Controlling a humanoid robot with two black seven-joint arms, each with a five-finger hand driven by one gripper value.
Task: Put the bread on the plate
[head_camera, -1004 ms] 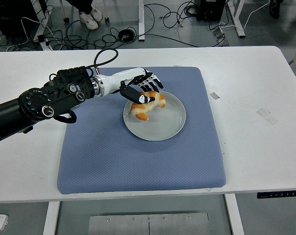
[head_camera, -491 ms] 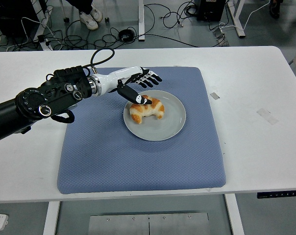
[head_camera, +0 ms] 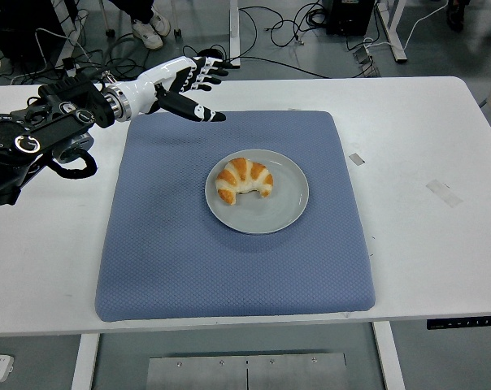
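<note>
1. My left hand (head_camera: 184,85) is up in the air by the far left corner of the blue mat (head_camera: 189,260). Its fingers are spread wide and it holds nothing.

2. The bread (head_camera: 244,177) is a curved roll with brown stripes. It lies on the gray plate (head_camera: 282,213), well apart from my hand, nearer to me and off to the right of my fingertips. Nothing touches it.

3. The bread sits on the side of the plate that is closest to my hand. I think that is because my hand comes in from that side, so that is the easy spot to set it down.

4. The plate sits in the middle of the mat. I think the soft mat is there so the plate does not slide on the white table (head_camera: 424,146).

5. To me the job looks done. The bread is all on the plate and does not hang over the rim.

6. I see no right hand in my view.

7. Next I would just rest my arm at the left side, away from the plate, so I do not bump it.
</note>
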